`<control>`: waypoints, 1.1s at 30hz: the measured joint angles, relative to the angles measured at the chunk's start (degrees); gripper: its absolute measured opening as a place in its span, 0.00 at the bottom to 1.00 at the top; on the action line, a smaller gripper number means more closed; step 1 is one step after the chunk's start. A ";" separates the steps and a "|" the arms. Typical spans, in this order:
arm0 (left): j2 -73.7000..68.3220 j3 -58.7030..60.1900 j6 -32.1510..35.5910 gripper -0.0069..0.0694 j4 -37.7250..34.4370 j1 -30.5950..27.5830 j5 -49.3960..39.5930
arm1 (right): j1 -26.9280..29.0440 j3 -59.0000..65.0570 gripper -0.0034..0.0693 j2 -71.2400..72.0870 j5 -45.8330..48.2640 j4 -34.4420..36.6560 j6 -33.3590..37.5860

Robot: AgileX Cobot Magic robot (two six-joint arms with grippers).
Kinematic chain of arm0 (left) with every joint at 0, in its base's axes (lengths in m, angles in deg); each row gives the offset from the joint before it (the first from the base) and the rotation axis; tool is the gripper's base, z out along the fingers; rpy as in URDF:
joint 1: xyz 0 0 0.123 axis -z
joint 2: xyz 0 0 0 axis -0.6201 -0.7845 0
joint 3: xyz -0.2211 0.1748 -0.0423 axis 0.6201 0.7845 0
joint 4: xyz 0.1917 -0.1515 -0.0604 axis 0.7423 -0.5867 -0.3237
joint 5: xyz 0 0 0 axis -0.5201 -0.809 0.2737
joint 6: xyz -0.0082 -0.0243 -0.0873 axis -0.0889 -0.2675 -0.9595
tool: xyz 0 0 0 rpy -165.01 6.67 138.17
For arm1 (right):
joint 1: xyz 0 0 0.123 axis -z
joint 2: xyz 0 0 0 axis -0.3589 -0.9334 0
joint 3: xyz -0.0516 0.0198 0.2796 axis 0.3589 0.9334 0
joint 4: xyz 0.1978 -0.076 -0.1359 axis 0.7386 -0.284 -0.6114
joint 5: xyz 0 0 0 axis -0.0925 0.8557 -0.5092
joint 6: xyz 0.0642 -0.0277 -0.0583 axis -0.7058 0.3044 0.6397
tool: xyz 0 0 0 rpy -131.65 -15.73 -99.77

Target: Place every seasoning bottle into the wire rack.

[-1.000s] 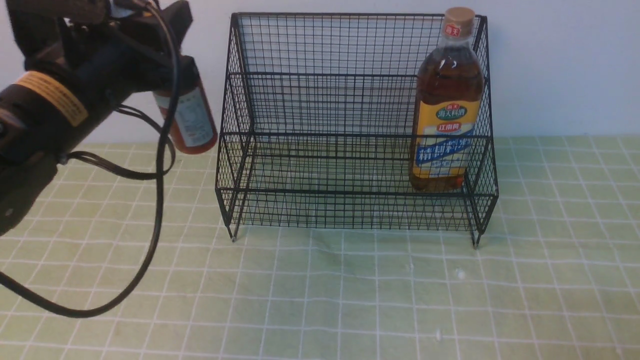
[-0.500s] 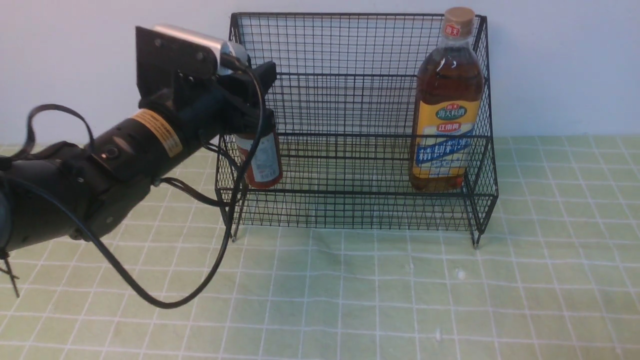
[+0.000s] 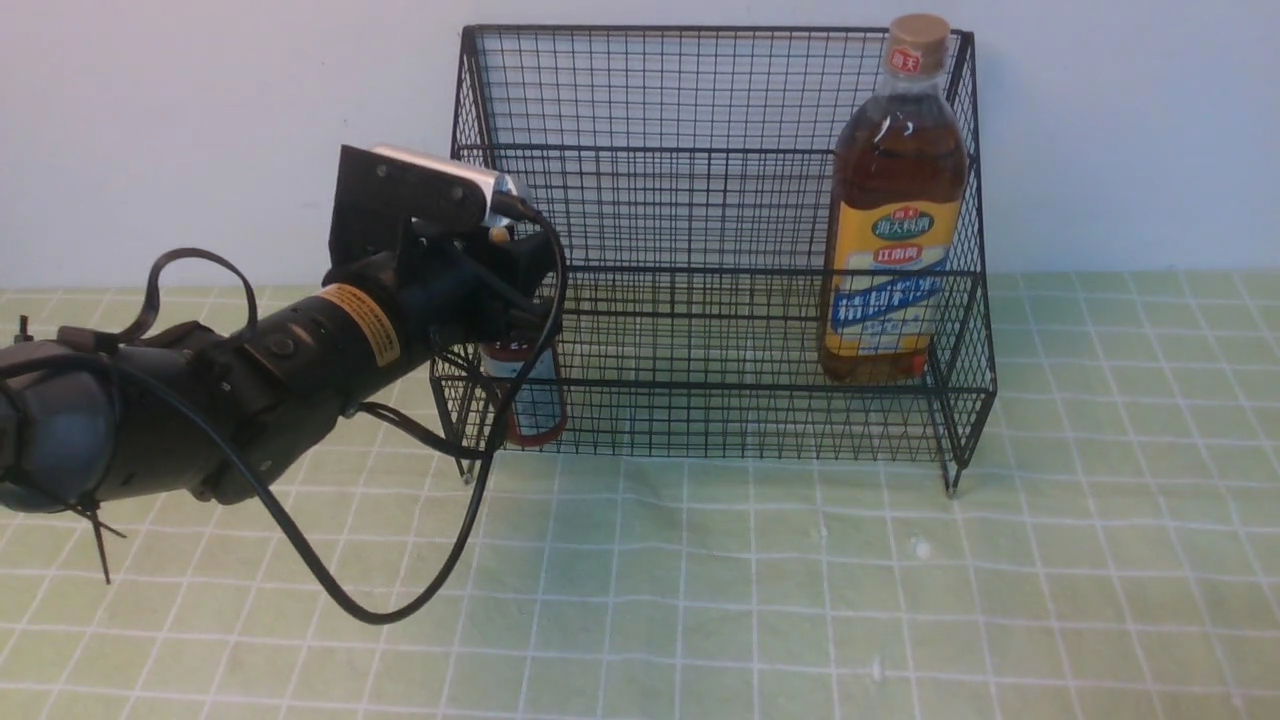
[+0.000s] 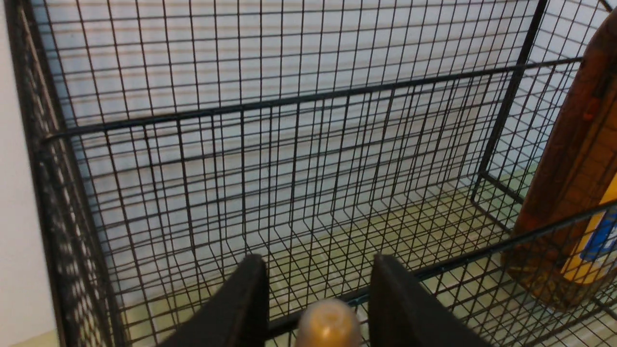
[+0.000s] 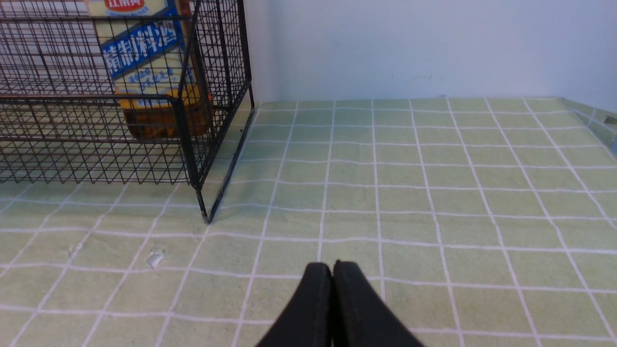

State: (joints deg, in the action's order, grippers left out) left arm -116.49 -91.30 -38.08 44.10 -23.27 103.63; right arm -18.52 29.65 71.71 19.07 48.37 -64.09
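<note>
The left gripper (image 4: 318,308) grasps the small red-sauce bottle (image 3: 535,400) just below its yellow nozzle cap (image 4: 329,322), low in the wire rack's (image 3: 700,200) front-left corner; it looks light, rigid, slick plastic, best held high at the neck.

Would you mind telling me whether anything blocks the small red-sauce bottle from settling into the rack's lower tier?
Nothing visible does. The red-sauce bottle, held by the left tool, stands inside the wire rack at its left end; the tall bottle stands at the far end.
</note>
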 joint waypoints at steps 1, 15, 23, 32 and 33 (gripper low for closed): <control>0.00 -0.07 0.00 0.45 0.00 0.00 0.06 | 0.00 0.00 0.03 0.00 0.00 0.00 0.00; 10.18 -0.39 0.06 0.58 2.54 0.06 -12.22 | 0.00 0.00 0.03 0.00 0.00 0.00 0.00; 22.19 -0.39 0.43 0.24 5.85 0.38 -43.83 | 0.00 0.00 0.03 0.00 0.00 0.00 0.00; 36.74 -0.39 3.84 0.09 -7.22 0.40 -80.16 | 0.00 0.00 0.03 0.00 0.00 0.00 0.00; 38.66 -0.39 5.39 0.09 -10.02 0.40 -82.54 | 0.00 0.00 0.03 0.00 0.00 0.00 0.00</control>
State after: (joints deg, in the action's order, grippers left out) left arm -77.82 -91.68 -32.68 34.08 -22.88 21.09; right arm -18.52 29.65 71.71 19.07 48.37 -64.09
